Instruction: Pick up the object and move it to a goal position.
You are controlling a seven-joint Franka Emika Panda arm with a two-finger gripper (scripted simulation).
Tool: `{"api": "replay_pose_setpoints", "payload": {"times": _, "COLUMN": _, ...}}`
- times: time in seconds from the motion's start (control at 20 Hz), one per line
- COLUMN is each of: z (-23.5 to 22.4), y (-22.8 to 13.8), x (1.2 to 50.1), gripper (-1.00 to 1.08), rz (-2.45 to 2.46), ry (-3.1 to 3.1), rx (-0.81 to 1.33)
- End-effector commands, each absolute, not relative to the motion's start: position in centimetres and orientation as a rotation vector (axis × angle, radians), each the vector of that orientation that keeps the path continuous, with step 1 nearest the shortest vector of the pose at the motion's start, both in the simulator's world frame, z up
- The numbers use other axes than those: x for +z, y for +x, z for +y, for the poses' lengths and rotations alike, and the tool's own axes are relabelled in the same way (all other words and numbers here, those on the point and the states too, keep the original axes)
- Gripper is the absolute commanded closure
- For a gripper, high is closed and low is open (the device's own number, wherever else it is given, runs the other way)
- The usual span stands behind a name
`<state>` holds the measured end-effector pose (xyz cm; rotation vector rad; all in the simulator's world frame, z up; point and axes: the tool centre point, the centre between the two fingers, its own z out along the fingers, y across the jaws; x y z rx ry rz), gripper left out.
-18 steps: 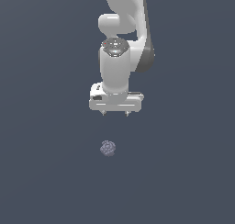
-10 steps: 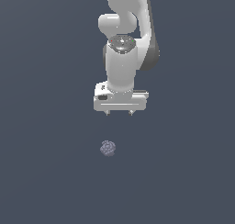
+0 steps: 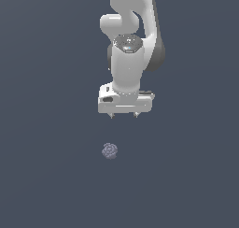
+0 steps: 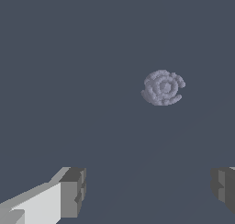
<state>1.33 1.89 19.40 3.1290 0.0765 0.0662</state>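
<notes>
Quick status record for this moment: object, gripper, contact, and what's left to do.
object: lump, bumpy, greyish-purple, lying on the floor
gripper: above the lump, offset toward the exterior view's right
jaws: open, nothing between them
contact: none, clear gap between fingertips and lump
remaining: line up, descend, grasp, carry to goal

Matte greyish-purple bumpy roundish lump [image 3: 109, 151], patterned in concentric rings of small knobs in the wrist view [image 4: 163, 87]; glossy white robot arm [image 3: 128, 59] and white gripper [image 3: 123, 115] with dark grey finger pads [image 4: 73, 192]; uniform dark slate-blue floor [image 3: 46, 129].
</notes>
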Motion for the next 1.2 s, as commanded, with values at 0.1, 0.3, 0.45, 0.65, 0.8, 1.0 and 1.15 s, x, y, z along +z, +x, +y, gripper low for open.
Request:
{"api": "replay_pose_setpoints", "payload": {"times": 0.1, "z": 1.5, "y": 2.1, "x": 18.9, "gripper": -0.92, "rz": 0.044, "ry": 3.131, "rx": 0.061}}
{"api": "replay_pose_setpoints", "payload": {"times": 0.3, "z": 0.9, "y": 3.2, "x": 17.9, "gripper": -0.92, "rz": -0.010, "ry": 3.134, "rx": 0.054}}
{"api": "replay_pose_setpoints", "payload": {"times": 0.45, "z": 0.3, "y": 4.4, "x": 17.0, "gripper": -0.92, "rz": -0.064, "ry": 3.136, "rx": 0.047}}
{"api": "replay_pose_setpoints", "payload": {"times": 0.65, "z": -0.9, "y": 6.1, "x": 15.2, "gripper": -0.92, "rz": -0.155, "ry": 3.136, "rx": 0.035}}
{"api": "replay_pose_setpoints", "payload": {"times": 0.8, "z": -1.8, "y": 7.5, "x": 13.6, "gripper": -0.92, "rz": -0.230, "ry": 3.133, "rx": 0.025}}
{"api": "replay_pose_setpoints", "payload": {"times": 1.0, "z": -2.9, "y": 8.9, "x": 11.7, "gripper": -0.92, "rz": -0.311, "ry": 3.127, "rx": 0.015}}
{"api": "replay_pose_setpoints", "payload": {"times": 1.15, "z": -3.5, "y": 9.6, "x": 10.6, "gripper": -0.92, "rz": -0.356, "ry": 3.122, "rx": 0.009}}
